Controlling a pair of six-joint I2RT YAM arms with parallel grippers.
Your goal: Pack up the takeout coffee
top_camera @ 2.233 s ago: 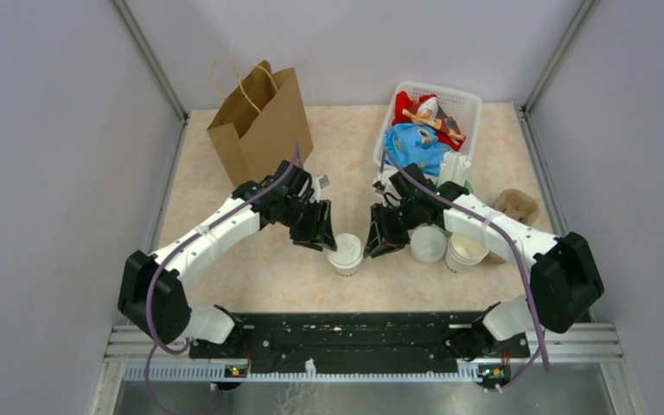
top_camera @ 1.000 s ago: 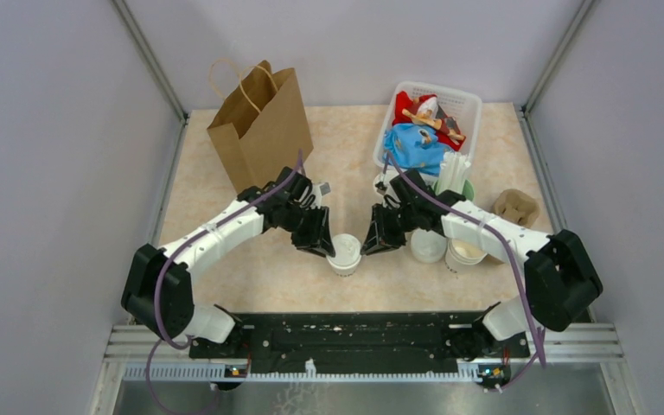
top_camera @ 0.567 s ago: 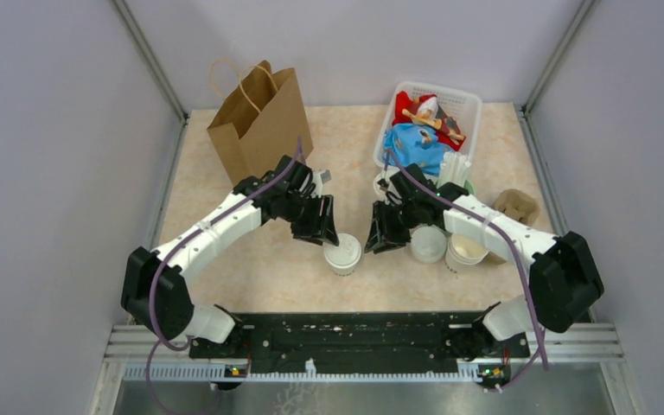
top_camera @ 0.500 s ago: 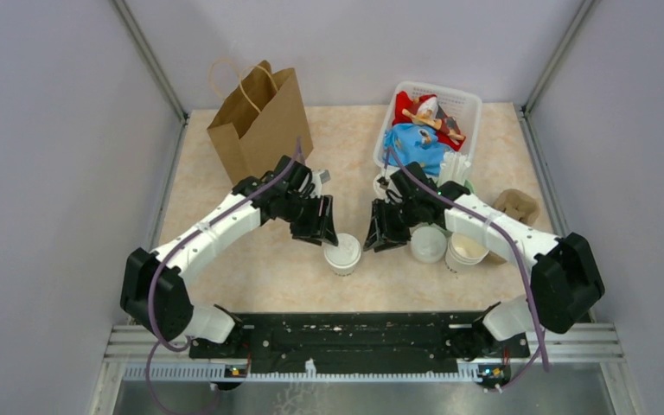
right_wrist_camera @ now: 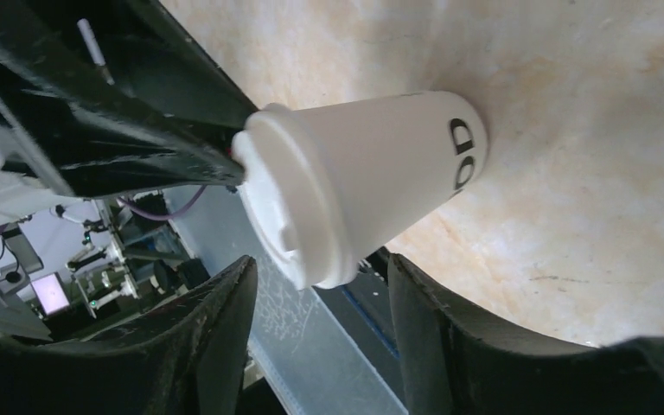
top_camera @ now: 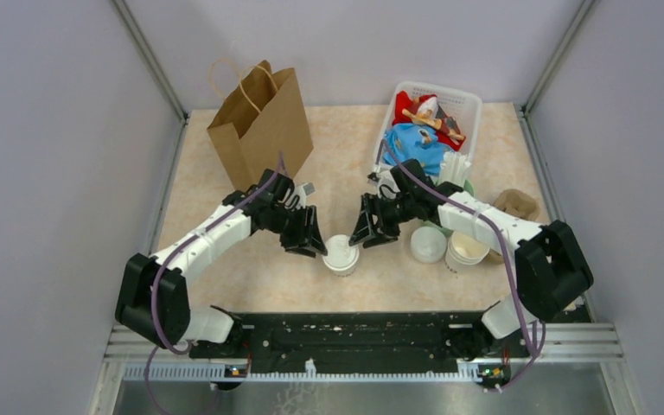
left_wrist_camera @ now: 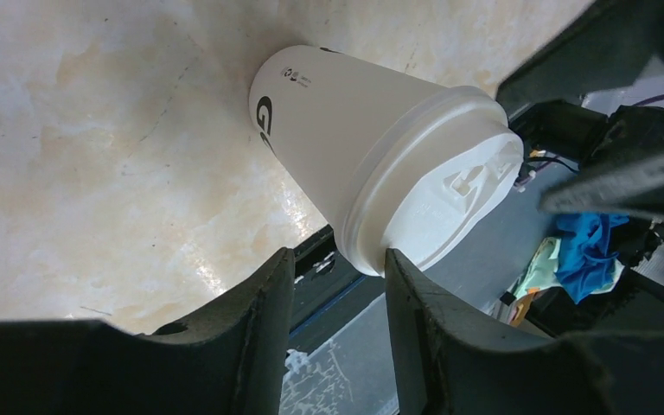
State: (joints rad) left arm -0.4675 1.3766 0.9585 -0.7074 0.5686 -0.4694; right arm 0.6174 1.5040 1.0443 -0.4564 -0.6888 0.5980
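Jaws apart, flanking takeout coffee (top_camera: 342, 253); paper bag (top_camera: 259, 130) behind

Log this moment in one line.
coffee cup: lidded, upright, unheld | left gripper: open, beside cup | right gripper: open, beside cup

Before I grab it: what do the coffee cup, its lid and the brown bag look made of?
Cup: apparently matte white paper, with black lettering printed on its side.
Lid: probably thin moulded plastic, slightly shiny, with a raised rim and embossed shapes.
Bag: looks like brown kraft paper, judging by its colour, stiff folds and creases.
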